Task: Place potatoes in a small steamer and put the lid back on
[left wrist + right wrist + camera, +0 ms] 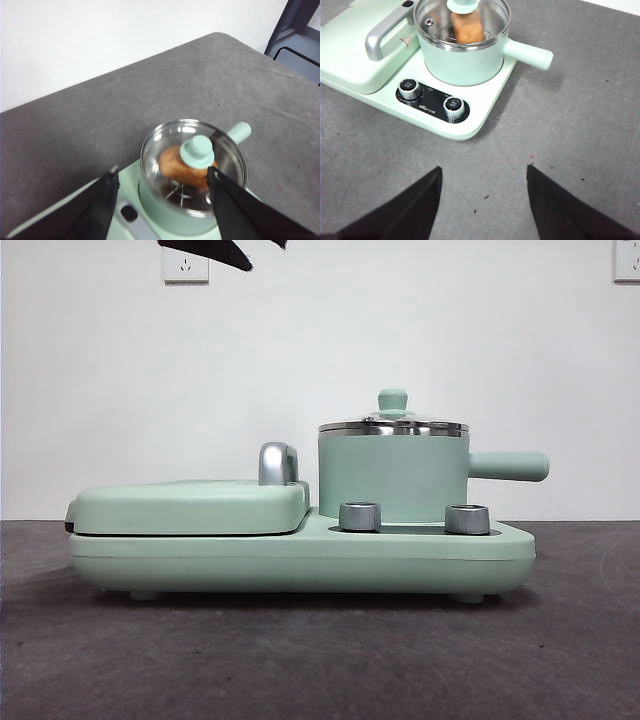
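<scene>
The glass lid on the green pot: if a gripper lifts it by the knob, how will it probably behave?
The lid looks like rigid glass with a steel rim, so probably fragile if dropped. Its knob is small and smooth, so it may slip or swing. It sits on the steamer, likely lifting free.

Plain black, wedge-shaped, tapering jaws

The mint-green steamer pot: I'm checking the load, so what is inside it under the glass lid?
Through the clear-glass lid, one orange-brown potato lies on a steel rack inside the mint-green steamer pot. The lid's knob covers part of it; below the rack is hidden.
</scene>
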Tool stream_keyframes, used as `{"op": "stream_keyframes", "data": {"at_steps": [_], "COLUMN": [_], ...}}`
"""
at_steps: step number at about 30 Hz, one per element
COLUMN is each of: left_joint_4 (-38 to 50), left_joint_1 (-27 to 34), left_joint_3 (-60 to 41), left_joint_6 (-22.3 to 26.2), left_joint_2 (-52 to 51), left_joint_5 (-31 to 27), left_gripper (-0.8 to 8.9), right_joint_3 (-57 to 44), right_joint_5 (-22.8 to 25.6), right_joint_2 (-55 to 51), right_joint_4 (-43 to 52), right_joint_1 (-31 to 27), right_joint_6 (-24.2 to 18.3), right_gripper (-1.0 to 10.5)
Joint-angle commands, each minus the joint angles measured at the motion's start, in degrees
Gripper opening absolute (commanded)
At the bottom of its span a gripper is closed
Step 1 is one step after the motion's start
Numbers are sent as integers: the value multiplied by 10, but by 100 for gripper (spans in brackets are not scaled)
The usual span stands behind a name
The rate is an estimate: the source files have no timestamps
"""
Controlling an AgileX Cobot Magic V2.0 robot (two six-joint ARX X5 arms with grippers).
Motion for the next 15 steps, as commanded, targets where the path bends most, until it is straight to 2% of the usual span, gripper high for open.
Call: {"op": "stream_keyframes", "data": {"at_steps": [1, 11, 15], "left_joint_4": [5, 46, 37], "left_joint_1": [3, 23, 29], "left_joint_3": [-31, -264, -355], "left_joint_6": [7, -64, -102], "left_joint_2": [-33, -234, -332], "left_joint_5": [3, -7, -35], "left_gripper": [279, 279, 279], "right_joint_3": [3, 3, 3], "right_joint_5": [-3, -13, -13], "right_joint_2": [2, 2, 2], "right_joint_4": [4, 5, 5], "right_joint_1": [3, 3, 3], "right_joint_6": [7, 7, 7], "right_gripper": [263, 263, 263]}}
